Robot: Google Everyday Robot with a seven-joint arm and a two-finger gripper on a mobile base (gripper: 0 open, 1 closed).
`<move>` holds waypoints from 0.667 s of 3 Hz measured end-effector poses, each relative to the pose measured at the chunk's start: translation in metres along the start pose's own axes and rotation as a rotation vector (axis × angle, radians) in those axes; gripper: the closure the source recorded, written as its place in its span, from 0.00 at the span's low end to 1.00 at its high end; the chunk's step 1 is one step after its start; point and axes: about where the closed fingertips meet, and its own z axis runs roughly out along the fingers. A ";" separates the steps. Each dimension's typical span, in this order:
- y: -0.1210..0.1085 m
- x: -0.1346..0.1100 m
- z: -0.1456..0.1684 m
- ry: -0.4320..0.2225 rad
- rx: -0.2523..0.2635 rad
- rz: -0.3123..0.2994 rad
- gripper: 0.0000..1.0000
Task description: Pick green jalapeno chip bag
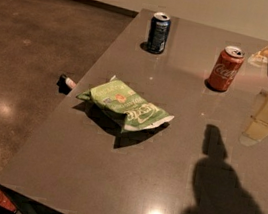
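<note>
The green jalapeno chip bag lies crumpled on the grey table, left of centre and near the table's left edge. It is light green with white lettering and a small orange-red mark. My gripper hangs at the right edge of the view, above the table, well to the right of the bag and apart from it. It holds nothing that I can see. Its shadow falls on the table at the lower right.
A dark blue soda can stands upright at the back of the table. A red cola can stands upright to its right, near my gripper. A small red-and-white item lies by the table's left edge. Floor lies beyond.
</note>
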 end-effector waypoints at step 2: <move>-0.005 -0.013 0.010 -0.052 -0.017 0.022 0.00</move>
